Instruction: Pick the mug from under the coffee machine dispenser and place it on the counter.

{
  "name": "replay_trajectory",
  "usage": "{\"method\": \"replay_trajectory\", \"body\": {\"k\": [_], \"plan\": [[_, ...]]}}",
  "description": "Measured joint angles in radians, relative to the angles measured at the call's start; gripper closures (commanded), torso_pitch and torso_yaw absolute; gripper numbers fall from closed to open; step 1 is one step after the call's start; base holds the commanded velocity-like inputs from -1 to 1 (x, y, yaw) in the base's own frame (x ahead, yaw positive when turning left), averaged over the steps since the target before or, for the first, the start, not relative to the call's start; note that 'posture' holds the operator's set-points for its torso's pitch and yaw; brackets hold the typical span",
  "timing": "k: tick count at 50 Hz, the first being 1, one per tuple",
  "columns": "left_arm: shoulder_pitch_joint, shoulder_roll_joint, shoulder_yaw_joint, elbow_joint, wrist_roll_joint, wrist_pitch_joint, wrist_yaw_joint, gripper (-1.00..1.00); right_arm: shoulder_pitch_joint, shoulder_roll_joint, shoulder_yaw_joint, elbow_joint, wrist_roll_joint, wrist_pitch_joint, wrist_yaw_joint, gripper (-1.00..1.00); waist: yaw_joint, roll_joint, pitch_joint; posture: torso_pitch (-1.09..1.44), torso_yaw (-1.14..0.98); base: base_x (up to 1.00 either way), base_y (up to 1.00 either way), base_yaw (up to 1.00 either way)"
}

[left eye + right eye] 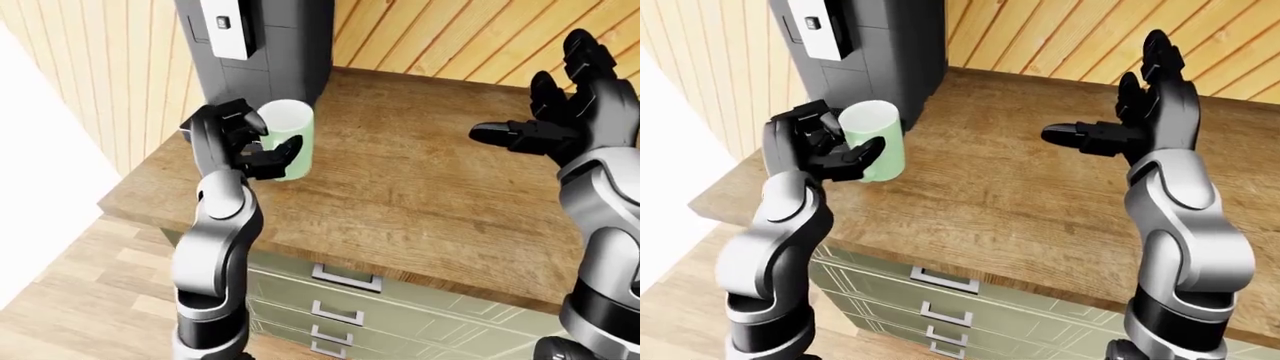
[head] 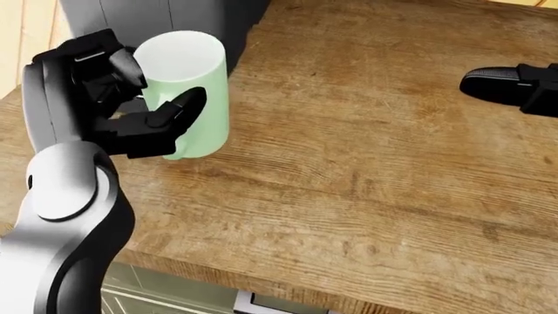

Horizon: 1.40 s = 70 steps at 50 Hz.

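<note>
In the left-eye view, your left hand [image 1: 245, 146] has its fingers [image 1: 283, 152] closed around the mug [image 1: 290, 139], which is already out from under the coffee machine [image 1: 262, 45] and sits just beside its lower right corner. So the pick looks done; what is left is to set the mug on the table [image 1: 420, 187] and let go. I cannot tell from here whether its base is touching the wood or hanging just above it.

In the head view, the mug [image 2: 188, 91] stands upright with its mouth open toward you, near the table's left edge. Broad bare wood runs to the right and toward the bottom of the view, so you have plenty of room to carry it that way; the left edge and the machine body above are what to keep clear of.

In the right-eye view, your right hand [image 1: 1150, 112] is held above the table with its fingers spread and holding nothing, well apart from the mug. The drawers [image 1: 970, 300] below mark the table's near edge.
</note>
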Motion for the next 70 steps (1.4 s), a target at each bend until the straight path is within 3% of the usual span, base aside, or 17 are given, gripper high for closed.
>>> {"method": "replay_trajectory", "body": {"k": [5, 18, 44, 47, 49, 52, 58, 67, 70], "plan": [[0.002, -0.021, 0.0, -0.034, 0.009, 0.042, -0.003, 1.0, -0.004, -0.002, -0.001, 0.002, 0.001, 0.001, -0.001, -1.0, 0.0, -0.002, 0.002, 0.0, 0.0, 0.0, 0.0, 0.0], [0.05, -0.092, -0.077, -0.137, 0.035, 0.103, -0.008, 1.0, -0.012, -0.012, -0.003, 0.009, 0.008, 0.003, -0.004, -1.0, 0.001, -0.005, 0.0, 0.0, 0.0, 0.0, 0.0, 0.0], [0.183, -0.128, -0.126, -0.089, 0.144, -0.044, -0.083, 1.0, -0.01, -0.011, -0.003, -0.004, 0.01, 0.009, -0.005, -1.0, 0.004, -0.01, -0.006, 0.0, 0.0, 0.0, 0.0, 0.0], [0.182, -0.136, -0.122, -0.091, 0.145, -0.038, -0.086, 0.83, -0.009, -0.011, -0.003, -0.006, 0.01, 0.009, -0.005, -1.0, 0.005, -0.011, -0.007, 0.0, 0.0, 0.0, 0.0, 0.0], [0.185, -0.135, -0.124, -0.095, 0.145, -0.036, -0.088, 0.36, -0.009, -0.011, -0.002, -0.006, 0.01, 0.008, -0.004, -1.0, 0.004, -0.011, -0.007, 0.0, 0.0, 0.0, 0.0, 0.0], [0.184, -0.137, -0.128, -0.105, 0.143, -0.039, -0.091, -0.16, -0.008, -0.011, -0.003, -0.005, 0.01, 0.009, -0.003, -1.0, 0.005, -0.011, -0.008, 0.0, 0.0, 0.0, 0.0, 0.0], [0.18, -0.138, -0.132, -0.113, 0.146, -0.033, -0.095, -0.21, -0.01, -0.011, -0.003, -0.008, 0.01, 0.012, -0.003, -1.0, 0.006, -0.01, -0.01, 0.0, 0.0, 0.0, 0.0, 0.0], [0.183, -0.136, -0.134, -0.107, 0.149, -0.025, -0.106, 0.01, -0.011, -0.012, -0.003, -0.007, 0.009, 0.013, -0.003, -1.0, 0.005, -0.011, -0.006, 0.0, 0.0, 0.0, 0.0, 0.0], [0.181, -0.135, -0.131, -0.106, 0.156, -0.023, -0.107, 0.0, -0.014, -0.013, -0.003, -0.006, 0.009, 0.014, -0.003, -1.0, 0.004, -0.011, -0.005, 0.0, 0.0, 0.0, 0.0, 0.0]]}}
